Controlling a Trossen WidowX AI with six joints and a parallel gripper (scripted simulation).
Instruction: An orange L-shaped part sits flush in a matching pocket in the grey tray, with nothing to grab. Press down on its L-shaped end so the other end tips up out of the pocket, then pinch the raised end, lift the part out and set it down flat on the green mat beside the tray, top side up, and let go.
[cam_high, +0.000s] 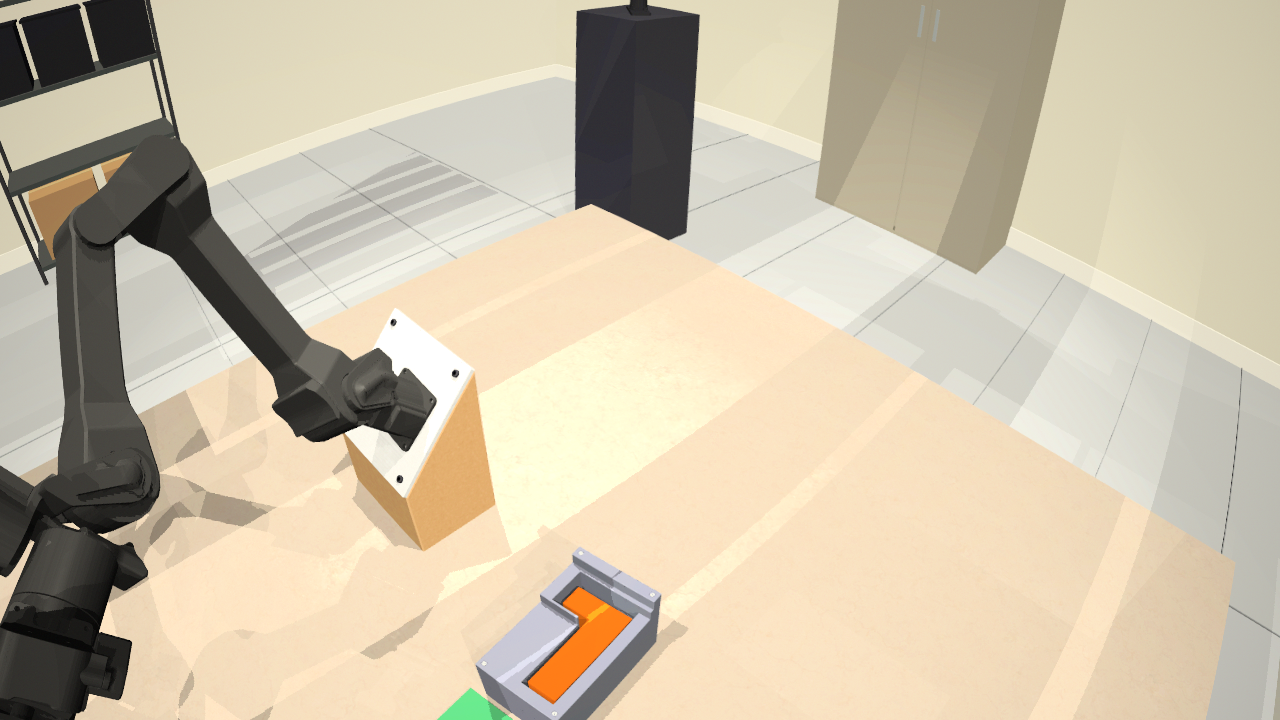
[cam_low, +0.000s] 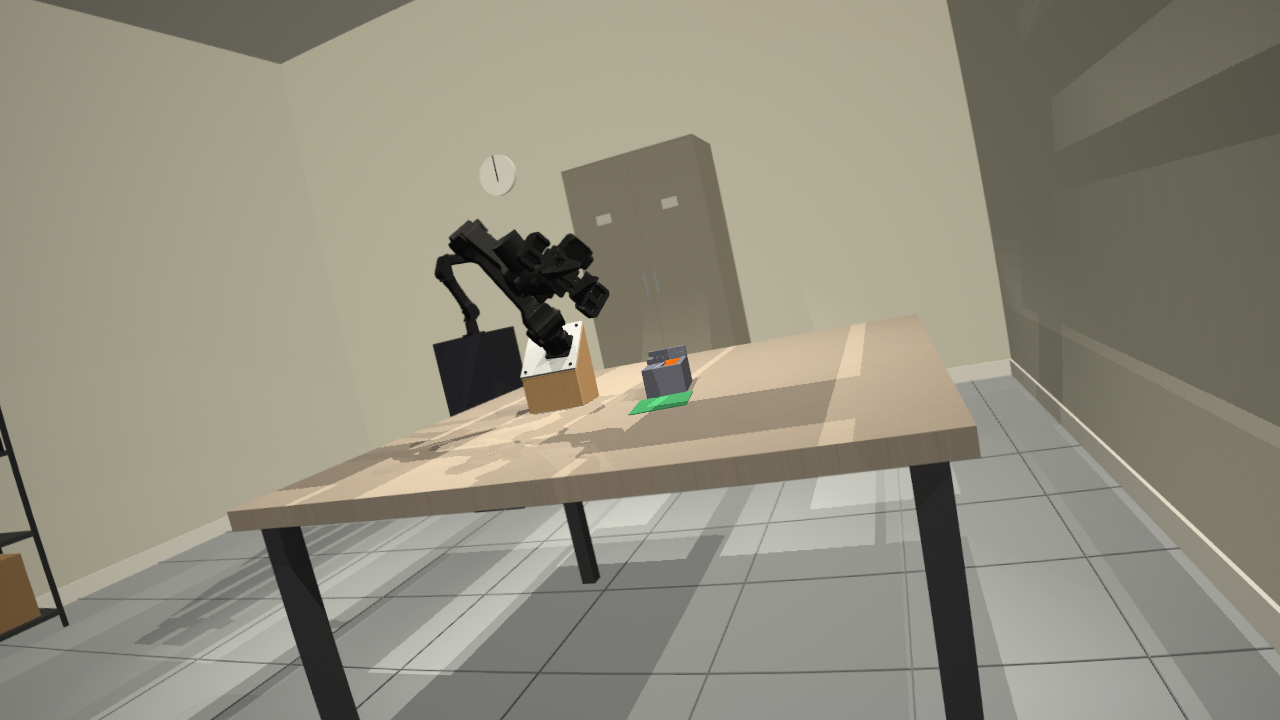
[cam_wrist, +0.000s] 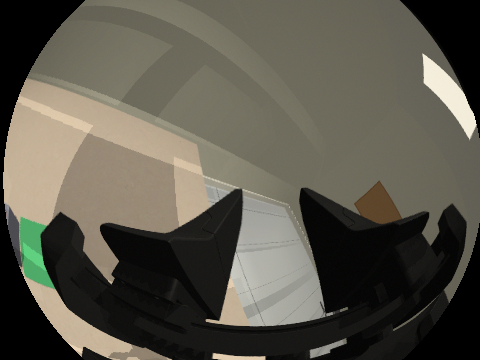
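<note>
The orange L-shaped part (cam_high: 572, 662) (cam_low: 672, 362) lies down in the pocket of the grey tray (cam_high: 528, 631) (cam_low: 666, 383). In the top view its L-shaped end is toward the tray's raised back wall. No end looks tipped up. The green mat (cam_high: 469, 707) (cam_low: 660, 402) (cam_wrist: 32, 234) lies against the tray's side; the top view cuts it off. My gripper (cam_wrist: 271, 195) is partly open and empty, high above the table and away from the tray. Between its fingers the wrist view shows floor and wall. The exterior view shows the fingers too small and dark to judge.
My arm stands on a wooden wedge block (cam_high: 454, 479) (cam_low: 562, 392) with a white sloped plate, beside the tray on the wooden table (cam_high: 805, 537) (cam_low: 760, 394). A dark pedestal (cam_high: 635, 125), a cabinet (cam_high: 921, 134) and a shelf rack stand beyond the table.
</note>
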